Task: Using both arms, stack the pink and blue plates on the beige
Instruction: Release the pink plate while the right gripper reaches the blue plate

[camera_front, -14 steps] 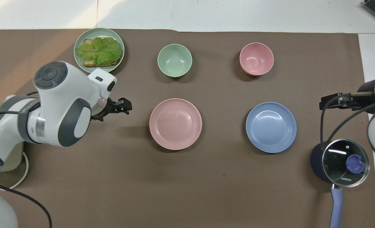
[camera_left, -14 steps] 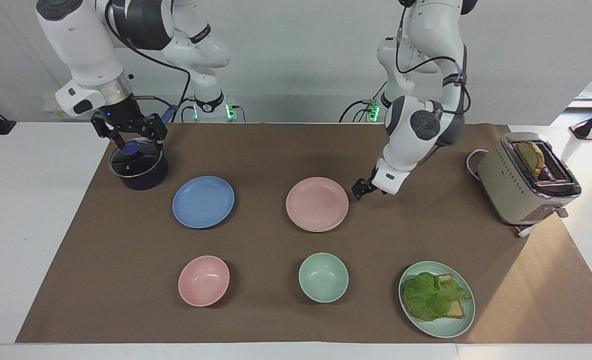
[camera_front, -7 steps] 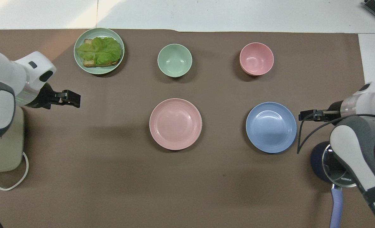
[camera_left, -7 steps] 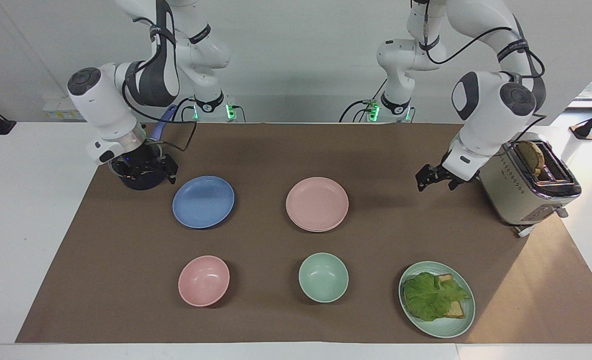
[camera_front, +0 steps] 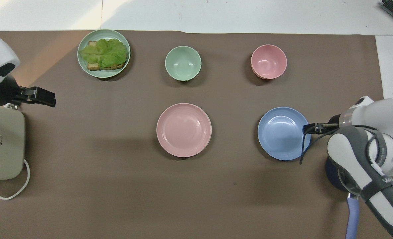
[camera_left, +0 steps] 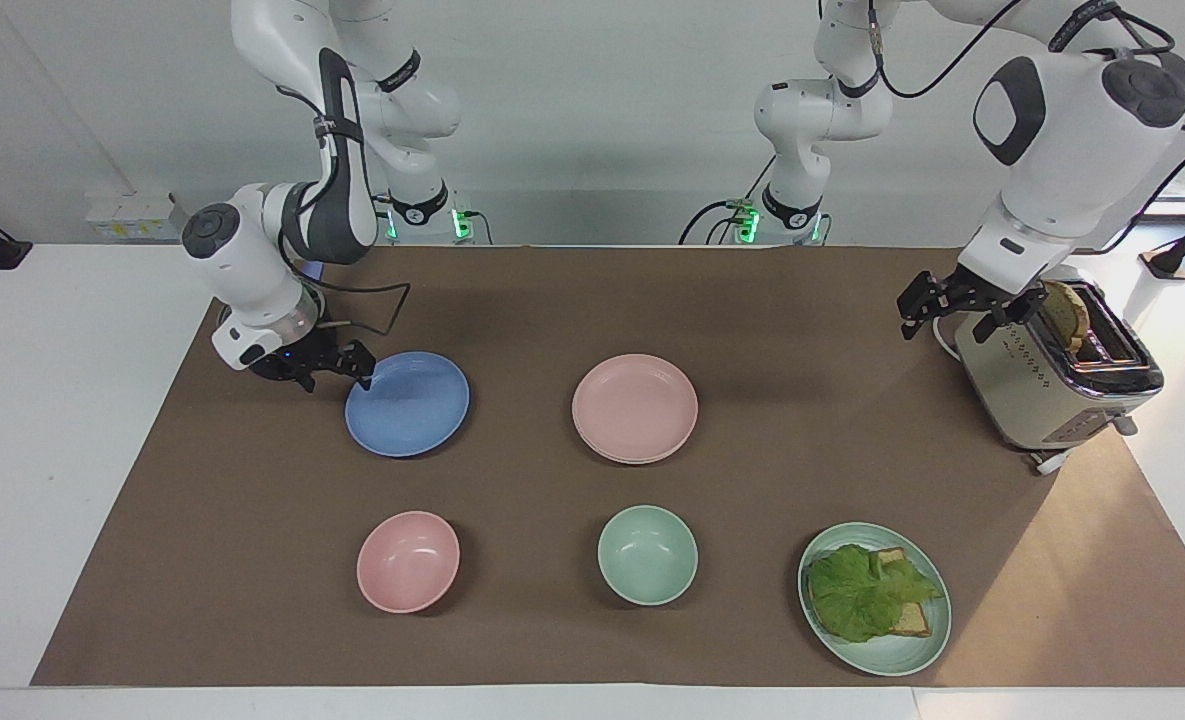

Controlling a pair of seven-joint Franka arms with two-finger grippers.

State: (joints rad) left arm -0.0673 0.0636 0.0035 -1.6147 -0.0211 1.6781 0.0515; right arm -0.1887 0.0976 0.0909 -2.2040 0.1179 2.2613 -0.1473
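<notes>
The blue plate (camera_left: 407,403) (camera_front: 284,133) lies flat on the brown mat toward the right arm's end. My right gripper (camera_left: 335,376) (camera_front: 307,128) is low at that plate's rim, open, with nothing in it. The pink plate (camera_left: 635,405) (camera_front: 184,129) sits mid-table on a second plate. Only a thin pale rim of that one shows, which I take for the beige plate (camera_left: 640,459). My left gripper (camera_left: 952,312) (camera_front: 45,97) hangs open and empty over the mat beside the toaster, well away from the pink plate.
A toaster (camera_left: 1052,362) (camera_front: 2,142) holding bread stands at the left arm's end. A dark pot (camera_front: 334,172) with a blue handle sits under the right arm. Farthest from the robots are a pink bowl (camera_left: 408,560), a green bowl (camera_left: 647,554) and a green plate (camera_left: 887,655) with a lettuce sandwich.
My right gripper came down from over the pot to the blue plate's rim. My left arm swung away from the pink plate and rose beside the toaster. The plates have not moved.
</notes>
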